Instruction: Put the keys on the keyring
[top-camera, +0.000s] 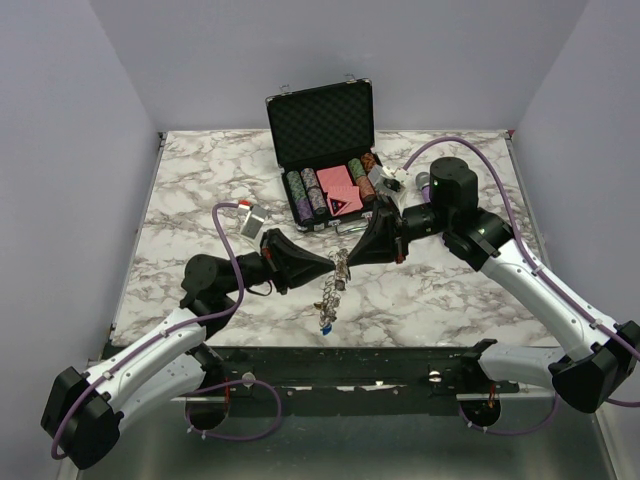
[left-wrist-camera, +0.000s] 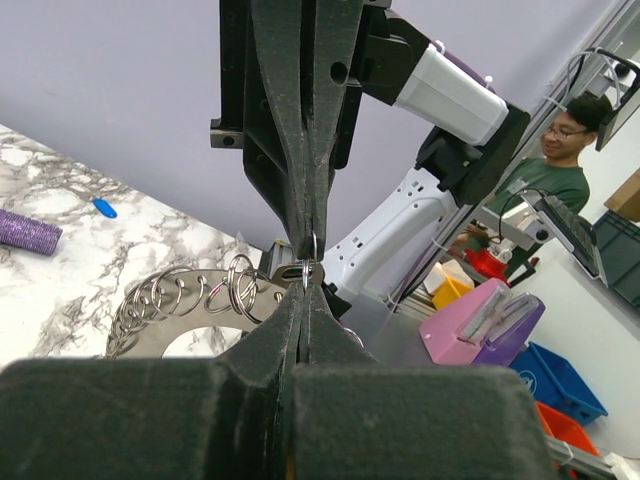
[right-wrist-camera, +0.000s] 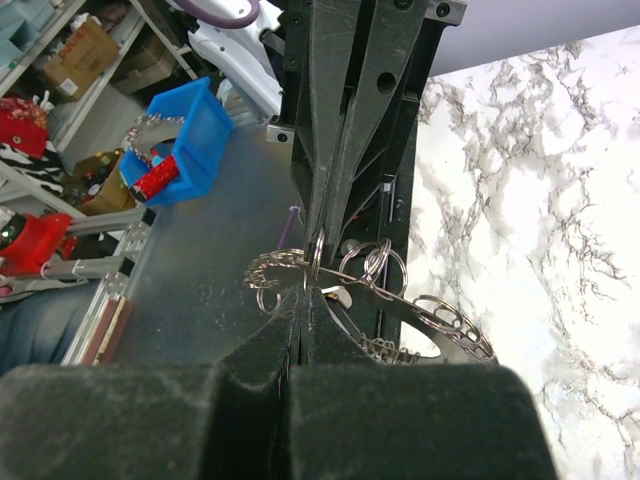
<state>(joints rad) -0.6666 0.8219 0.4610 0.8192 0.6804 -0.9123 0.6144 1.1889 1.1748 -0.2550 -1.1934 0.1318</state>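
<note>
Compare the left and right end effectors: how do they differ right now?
The left end effector reaches in from the left; the right end effector from the right. The right one works close beside the chip case; the left one is close to it too. Both are shut, tip to tip, on the rim of the keyring.

The right gripper (right-wrist-camera: 303, 292), a pair of black tapered fingers rising from the bottom edge, is pressed shut, and its tips pinch the rim of the large flat silver metal keyring (right-wrist-camera: 395, 300). The keyring slopes down toward the right and is fringed with small silver wire loops (right-wrist-camera: 376, 264). The left gripper (right-wrist-camera: 320, 228), also black, points down from above. Its jaws are closed and its tips meet the keyring just above the right gripper's tips. A white-and-grey marble tabletop (right-wrist-camera: 540, 200) fills the right side. A blue plastic bin (right-wrist-camera: 200, 140) sits off to the left.
</note>
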